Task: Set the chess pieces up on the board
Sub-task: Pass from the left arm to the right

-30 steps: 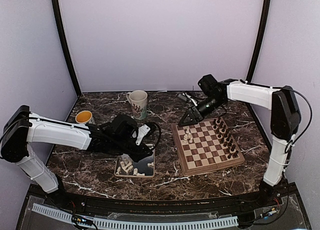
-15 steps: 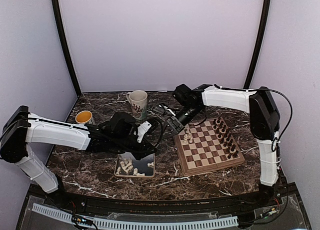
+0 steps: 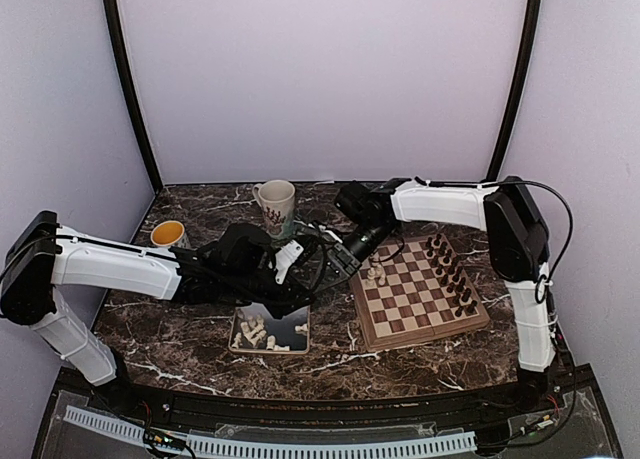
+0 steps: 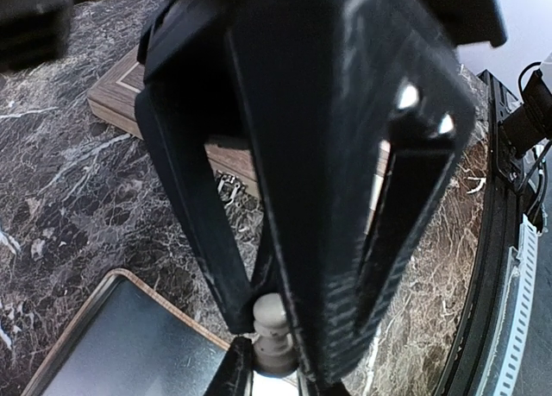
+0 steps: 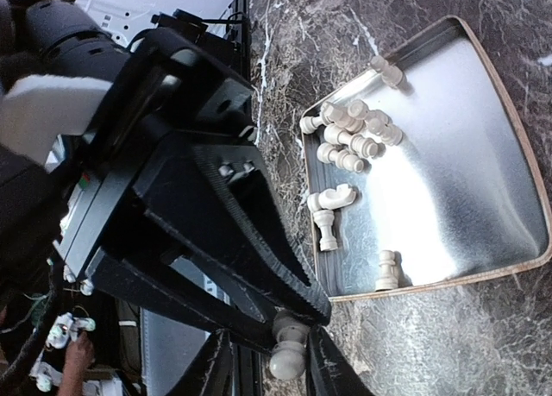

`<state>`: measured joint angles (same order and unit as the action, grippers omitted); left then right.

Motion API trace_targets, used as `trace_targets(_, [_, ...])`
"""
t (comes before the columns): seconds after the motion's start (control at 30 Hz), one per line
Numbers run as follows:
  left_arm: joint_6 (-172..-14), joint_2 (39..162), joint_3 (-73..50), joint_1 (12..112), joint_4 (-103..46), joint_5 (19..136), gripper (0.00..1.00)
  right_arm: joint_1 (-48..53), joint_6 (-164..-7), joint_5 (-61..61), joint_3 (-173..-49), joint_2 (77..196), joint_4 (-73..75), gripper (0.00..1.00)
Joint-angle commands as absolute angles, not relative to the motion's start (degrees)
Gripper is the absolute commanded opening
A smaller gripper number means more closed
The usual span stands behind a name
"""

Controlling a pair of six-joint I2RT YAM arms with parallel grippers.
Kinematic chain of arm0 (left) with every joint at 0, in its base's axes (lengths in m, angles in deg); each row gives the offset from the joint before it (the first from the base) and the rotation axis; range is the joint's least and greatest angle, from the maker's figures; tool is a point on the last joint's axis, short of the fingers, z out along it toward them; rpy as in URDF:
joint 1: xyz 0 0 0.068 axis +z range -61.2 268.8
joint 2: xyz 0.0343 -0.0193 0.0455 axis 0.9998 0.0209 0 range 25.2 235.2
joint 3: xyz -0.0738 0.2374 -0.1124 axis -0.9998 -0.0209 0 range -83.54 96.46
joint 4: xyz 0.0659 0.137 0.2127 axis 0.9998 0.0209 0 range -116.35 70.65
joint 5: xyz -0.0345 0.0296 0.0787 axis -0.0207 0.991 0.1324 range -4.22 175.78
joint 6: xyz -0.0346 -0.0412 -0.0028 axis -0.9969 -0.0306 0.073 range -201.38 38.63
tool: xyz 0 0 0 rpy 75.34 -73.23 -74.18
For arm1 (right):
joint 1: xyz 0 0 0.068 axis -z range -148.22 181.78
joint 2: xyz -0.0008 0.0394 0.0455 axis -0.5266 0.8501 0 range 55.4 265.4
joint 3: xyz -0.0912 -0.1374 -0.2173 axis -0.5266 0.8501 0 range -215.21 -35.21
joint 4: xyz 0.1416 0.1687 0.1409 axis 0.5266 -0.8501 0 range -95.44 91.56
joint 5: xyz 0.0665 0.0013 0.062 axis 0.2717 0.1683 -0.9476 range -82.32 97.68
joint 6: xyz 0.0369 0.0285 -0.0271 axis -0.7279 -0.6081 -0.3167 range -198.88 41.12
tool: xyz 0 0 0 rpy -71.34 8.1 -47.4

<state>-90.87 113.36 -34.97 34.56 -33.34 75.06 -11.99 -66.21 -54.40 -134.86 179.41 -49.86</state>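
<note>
Pale lilac walls on three sides; dark marble table (image 3: 180,339) with white veining.

From table centre: metal tray (image 3: 288,324) at 7 o'clock, board (image 3: 400,304) at 3 to 4 o'clock, white patterned mug (image 3: 277,204) at 11 o'clock, and a small cup (image 3: 168,234) with orange inside at 9 to 10 o'clock near the table's edge.

Board: dark pieces (image 3: 452,274) stand in two rows along its 3 o'clock side. A few cream pieces (image 3: 375,272) stand near its 10 o'clock corner. The rest of the squares are bare.

Tray: loose cream pieces (image 3: 255,331) mostly lie on their sides, bunched toward its 9 o'clock half, with a few apart from the bunch.

The arms meet above the table between tray and board. The left arm reaches in from 9 o'clock, the right from 2 o'clock.

Left gripper (image 4: 273,374) — jaws nearly together, pinching one cream piece (image 5: 289,344) clear of the table.

Right gripper (image 5: 268,361) — fingers narrowed and set on either side of that same piece, tips facing the left gripper's. One finger looks to touch it and a sliver of gap shows on the other side, so I cannot tell whether it is gripping.

From the right wrist, the tray lies at 2 o'clock from the held piece.
</note>
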Motion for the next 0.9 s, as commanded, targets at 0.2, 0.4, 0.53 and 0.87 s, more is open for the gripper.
trace_targets(0.2, [-91.3,112.1,-36.1,34.4,-34.7,75.1,0.21,-12.4,-66.7,-55.4,-135.8,180.7,-49.6,0.12])
trace_targets(0.4, [-90.6,109.9,-36.7,34.4,-33.4,77.9,0.46,-11.8,-65.2,-48.2,-136.4,177.2,-50.2,0.06])
trace_targets(0.53, [-90.3,106.7,-35.5,34.5,-30.9,82.5,0.88,-10.6,-62.5,-40.7,-133.5,171.4,-49.6,0.06])
trace_targets(0.87, [-89.9,110.0,-14.3,38.4,-15.5,92.0,0.99,-8.8,-54.9,-17.9,-119.7,153.8,-48.3,0.06])
